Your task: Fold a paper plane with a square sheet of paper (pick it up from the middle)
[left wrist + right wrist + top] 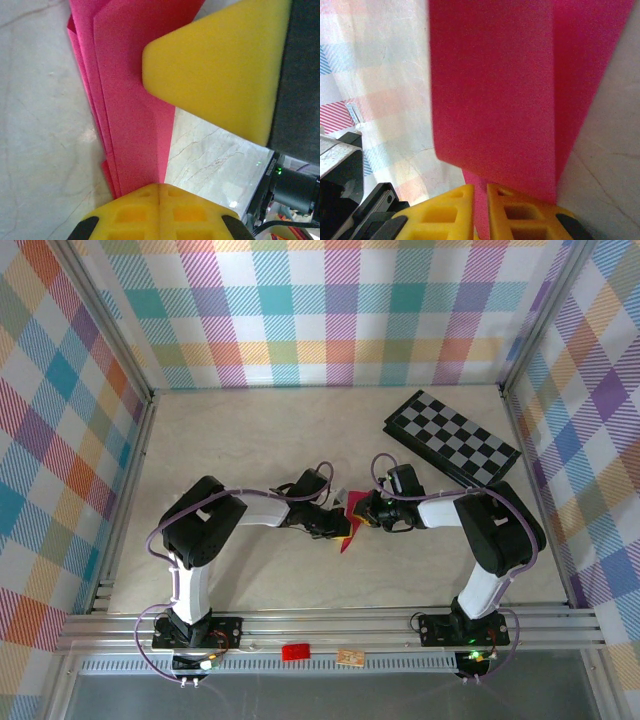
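Counter [250,440]: pale, marble-look top. One black-and-grey checkerboard [452,436] lies flat on it at far right, skewed to the walls.

arms [205,530]: black joints, white links | cables [152,537]: purple | end effector pads [215,75]: yellow, apparently foam

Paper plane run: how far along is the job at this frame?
Done: the paper is already folded into several stacked layers, and the top view shows a narrow point on it. In hand: the left gripper is shut on it and the right gripper is part open around it, each at one end. Left: I cannot tell whether the wings are formed, and it is not yet released.
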### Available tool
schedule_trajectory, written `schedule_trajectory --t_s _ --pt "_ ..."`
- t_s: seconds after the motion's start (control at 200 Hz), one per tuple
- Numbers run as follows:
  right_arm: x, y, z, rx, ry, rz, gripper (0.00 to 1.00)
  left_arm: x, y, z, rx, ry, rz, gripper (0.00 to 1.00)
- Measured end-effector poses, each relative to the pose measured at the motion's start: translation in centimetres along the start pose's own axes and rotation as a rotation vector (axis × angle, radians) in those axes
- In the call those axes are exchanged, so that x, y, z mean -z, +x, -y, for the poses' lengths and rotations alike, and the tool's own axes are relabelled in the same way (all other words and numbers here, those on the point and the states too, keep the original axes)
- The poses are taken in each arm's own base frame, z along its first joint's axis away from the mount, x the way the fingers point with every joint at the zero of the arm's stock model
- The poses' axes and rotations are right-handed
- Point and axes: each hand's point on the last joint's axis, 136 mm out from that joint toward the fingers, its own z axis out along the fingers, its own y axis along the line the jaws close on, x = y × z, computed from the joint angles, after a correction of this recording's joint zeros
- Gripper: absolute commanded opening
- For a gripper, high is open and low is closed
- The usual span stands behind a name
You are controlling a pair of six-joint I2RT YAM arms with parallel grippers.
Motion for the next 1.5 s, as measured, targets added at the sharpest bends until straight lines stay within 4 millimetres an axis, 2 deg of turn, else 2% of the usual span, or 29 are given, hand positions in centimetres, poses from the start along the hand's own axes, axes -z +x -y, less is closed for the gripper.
schedule_trajectory --t_s 0.255,0.52,0.705,0.84,1.22,1.5 --pt "0.0 0.0 0.0 -0.001 0.001 -0.001 0.17 0.4 0.2 0.3 -0.005 0.002 0.001 0.06" --pt "0.0 0.0 0.0 -0.001 0.001 -0.001 0.17 1.3 -0.8 2.4 -0.024 0.034 0.033 0.07" --pt "0.0 0.0 0.0 -0.001 0.001 -0.001 0.17 0.5 -1.2 1.9 0.011 0.035 0.037 0.06" --pt "0.0 0.0 0.0 -0.001 0.001 -0.001 0.17 -0.5 -0.5 0.5 0.069 0.037 0.026 0.06" --pt "0.0 0.0 0.0 -0.002 0.003 -0.002 0.17 -0.2 0.1 0.6 0.080 0.106 0.068 0.06" --pt "0.0 0.0 0.0 -0.005 0.007 -0.004 0.17 0.4 2.7 0.2 0.061 0.032 -0.010 0.06"
